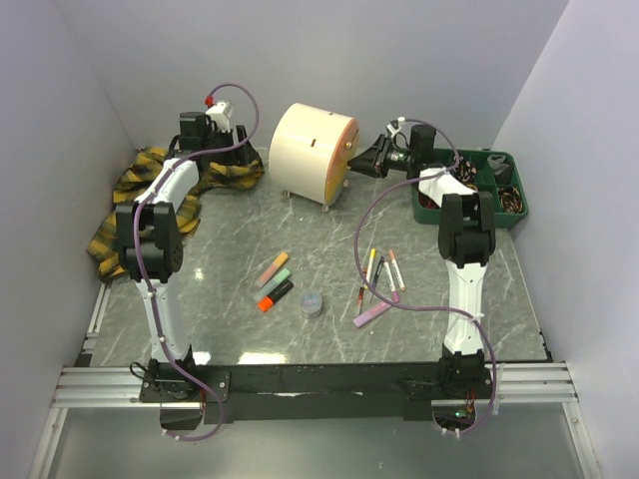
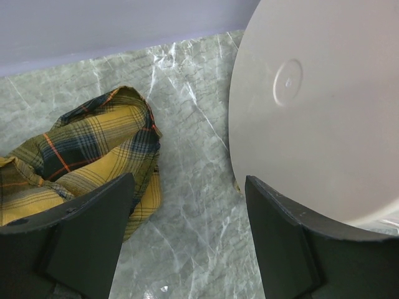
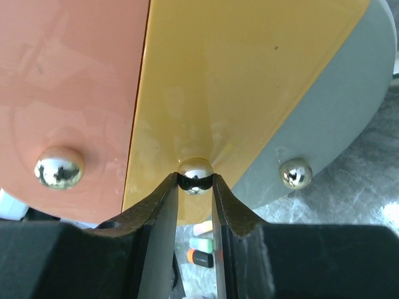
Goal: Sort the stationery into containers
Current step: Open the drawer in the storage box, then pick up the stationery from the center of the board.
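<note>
The cream cylindrical cabinet [image 1: 312,152] lies on its side at the back. My right gripper [image 1: 361,160] is at its front face, fingertips pressed on either side of the middle chrome knob [image 3: 195,174] of the yellow-orange drawer front [image 3: 237,93]. Left of the cabinet [image 2: 324,106], my left gripper [image 2: 190,187] hangs open over bare table, holding nothing. Three highlighters [image 1: 275,281], a grey tin [image 1: 312,303], thin pens [image 1: 379,271] and a pink highlighter [image 1: 371,315] lie mid-table. The dark green tray [image 1: 499,165] sits at the back right.
A yellow-black plaid cloth [image 1: 150,190] is bunched at the back left, close to the left fingers [image 2: 81,237]. Two more chrome knobs [image 3: 58,168] [image 3: 295,173] sit on the neighbouring orange and grey fronts. The tray holds coiled bands and rings. Walls close in on three sides.
</note>
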Controlling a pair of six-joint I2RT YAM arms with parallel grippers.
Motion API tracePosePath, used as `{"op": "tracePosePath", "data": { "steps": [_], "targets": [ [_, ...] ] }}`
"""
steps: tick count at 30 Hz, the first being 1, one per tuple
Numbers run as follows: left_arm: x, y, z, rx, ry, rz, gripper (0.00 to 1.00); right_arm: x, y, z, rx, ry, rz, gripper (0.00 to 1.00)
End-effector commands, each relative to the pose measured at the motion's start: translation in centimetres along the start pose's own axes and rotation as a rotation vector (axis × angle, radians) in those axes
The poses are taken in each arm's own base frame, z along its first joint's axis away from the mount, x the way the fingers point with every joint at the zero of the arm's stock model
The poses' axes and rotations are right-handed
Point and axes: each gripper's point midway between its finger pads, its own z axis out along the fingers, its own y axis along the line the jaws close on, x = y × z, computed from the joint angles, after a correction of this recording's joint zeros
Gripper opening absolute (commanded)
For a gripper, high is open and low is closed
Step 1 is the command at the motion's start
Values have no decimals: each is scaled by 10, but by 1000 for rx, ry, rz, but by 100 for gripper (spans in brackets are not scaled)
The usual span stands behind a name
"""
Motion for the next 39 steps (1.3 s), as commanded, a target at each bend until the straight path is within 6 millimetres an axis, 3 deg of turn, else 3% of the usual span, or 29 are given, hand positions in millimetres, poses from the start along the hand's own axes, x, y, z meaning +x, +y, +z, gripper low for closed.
{"op": "tracePosePath", "data": {
  "steps": [1,3,4,5,6,10,19,20,24,28,32,33,34,35,37,39],
  "targets": [
    [-39,-13,-25,0,-88,56,78,-11,19,-33,1,-31,-68,15],
    [-42,-17,-28,7,-95,57,78,-12,14,-45,17,-41,-67,15],
    [-40,-16,-28,7,-96,47,78,-11,21,-48,16,-45,-80,15],
    [-42,-17,-31,10,-102,44,78,-8,20,-50,20,-43,-79,15],
    [-41,-18,-32,15,-99,40,78,-17,15,-65,33,-73,-76,15],
    [-46,-18,-38,8,-112,51,78,-15,22,-82,41,-89,-78,15],
    [-50,-21,-47,3,-122,68,79,-9,16,-96,61,-106,-55,21],
    [-50,-22,-47,2,-122,72,79,-10,17,-96,66,-111,-52,23],
    [-50,-25,-49,2,-123,78,79,-11,15,-100,94,-125,-43,51],
    [-57,-25,-56,-17,-136,88,80,-13,20,-107,100,-128,-74,59],
    [-66,-25,-73,-67,-152,106,82,-10,29,-127,124,-138,-119,62],
    [-68,-25,-78,-80,-157,118,83,-10,37,-139,142,-155,-123,63],
    [-74,-27,-89,-98,-172,128,84,-4,35,-145,155,-154,-131,64],
    [-67,-25,-93,-119,-157,122,84,-2,39,-152,164,-161,-139,64],
    [-74,-27,-115,-167,-184,123,92,7,55,-169,182,-166,-203,64],
    [-55,-30,-124,-167,-155,90,97,25,74,-179,218,-126,-255,67]
  ]
}}
